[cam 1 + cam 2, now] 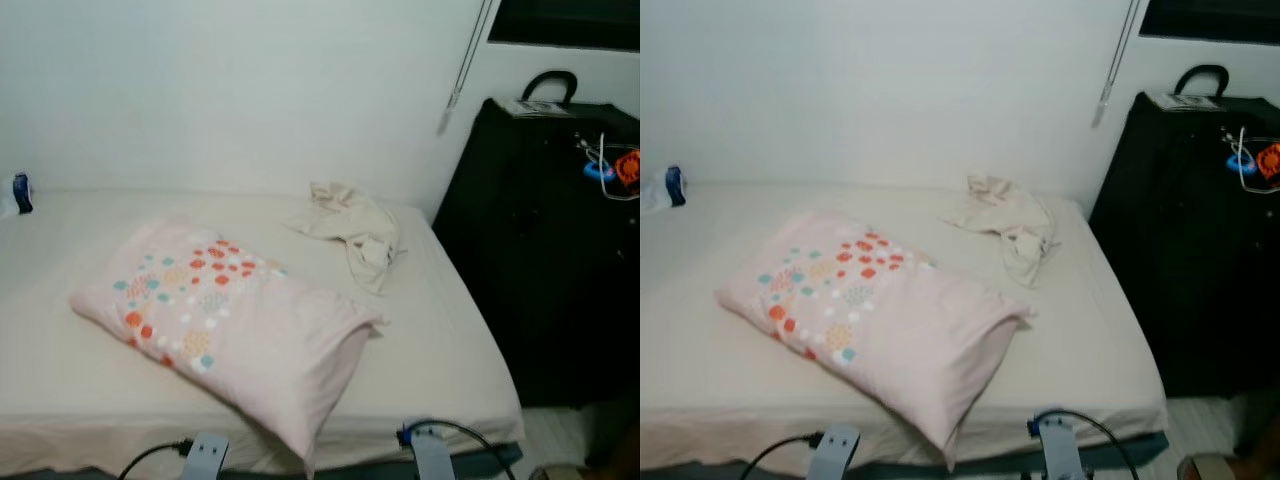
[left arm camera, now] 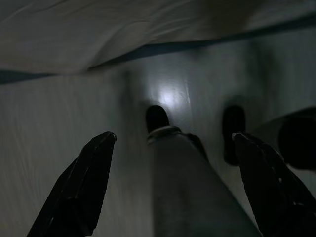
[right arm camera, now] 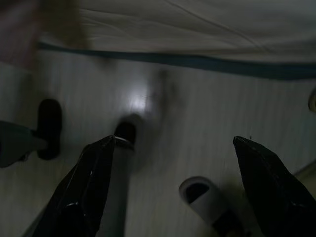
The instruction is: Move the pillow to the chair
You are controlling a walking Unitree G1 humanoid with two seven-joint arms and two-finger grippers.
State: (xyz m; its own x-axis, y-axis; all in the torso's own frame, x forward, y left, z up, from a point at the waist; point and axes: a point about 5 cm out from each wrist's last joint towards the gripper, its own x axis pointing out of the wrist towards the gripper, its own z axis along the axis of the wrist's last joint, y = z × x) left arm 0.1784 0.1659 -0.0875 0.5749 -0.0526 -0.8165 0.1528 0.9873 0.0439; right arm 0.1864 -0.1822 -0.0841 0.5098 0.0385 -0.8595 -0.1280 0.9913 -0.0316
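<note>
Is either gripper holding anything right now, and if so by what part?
Nothing is held. Left gripper and right gripper hang open; the pillow lies untouched.

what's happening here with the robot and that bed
The robot stands at the edge of the bed, facing the pillow, which lies flat near the front edge, untouched. A crumpled cloth lies farther back, and a black suitcase stands to the right. Both arms hang low; the left tool and right tool are open, pointing at the floor.

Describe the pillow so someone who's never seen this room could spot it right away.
Find the cream-sheeted bed against the white wall. The pale pink pillow lies diagonally near its front edge. Unlike the crumpled cream cloth behind it, it is plump, with orange and teal dots.
</note>
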